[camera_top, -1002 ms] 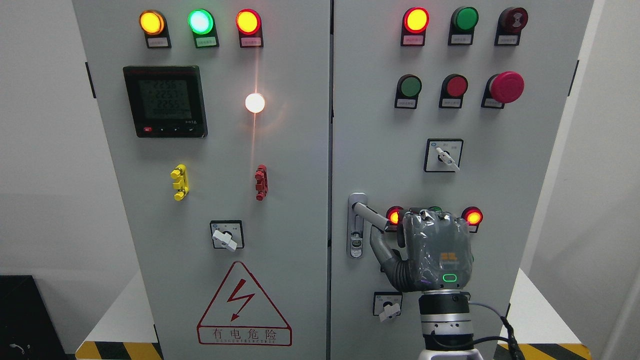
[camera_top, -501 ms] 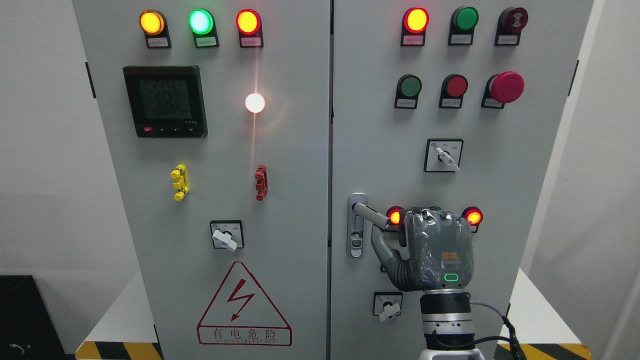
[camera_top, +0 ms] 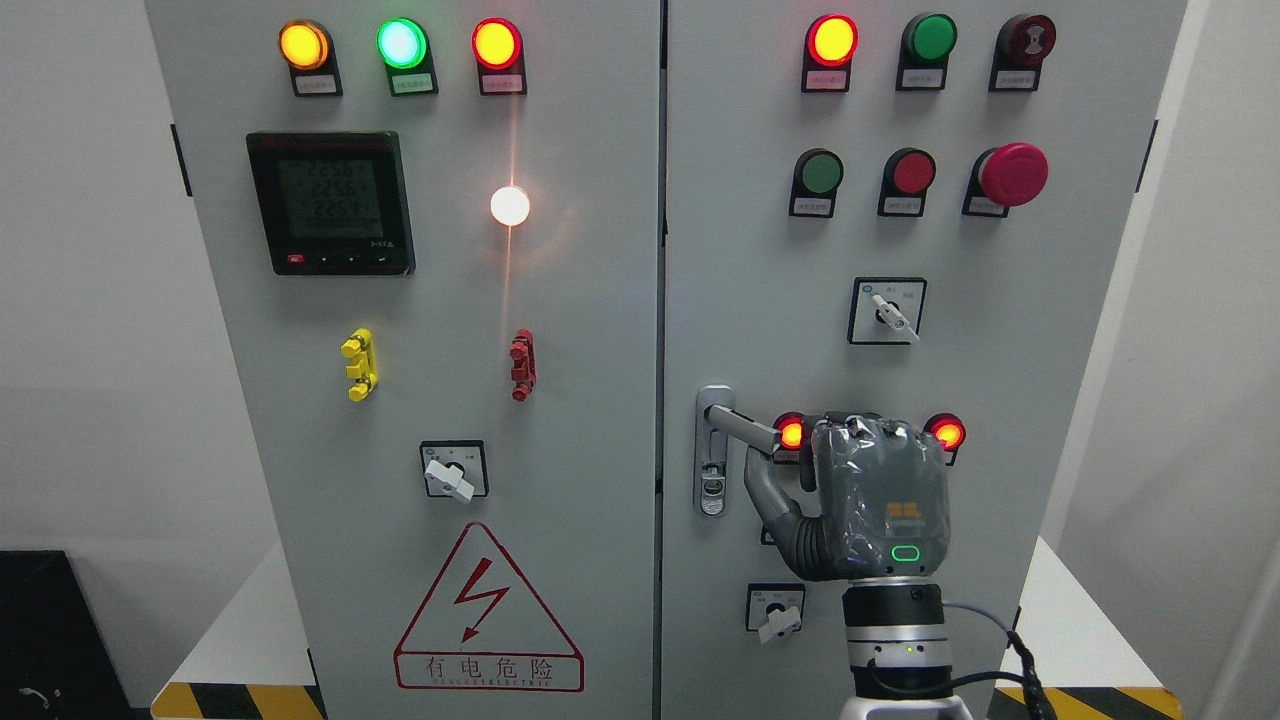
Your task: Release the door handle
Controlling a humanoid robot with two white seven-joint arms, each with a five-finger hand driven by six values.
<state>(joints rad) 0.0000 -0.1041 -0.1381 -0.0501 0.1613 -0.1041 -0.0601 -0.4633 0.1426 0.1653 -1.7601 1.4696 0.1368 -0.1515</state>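
**Right hand on the cabinet door lever**

The grey-gloved right hand [camera_top: 870, 495] has its thumb at the silver metal door handle [camera_top: 745, 428], which juts toward four o'clock from its lock plate on the grey right-hand cabinet door [camera_top: 760, 250].

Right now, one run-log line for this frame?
right robot hand: back toward camera, at door handle | grip: cannot tell | handle: swung out from right door | left robot hand: not in view
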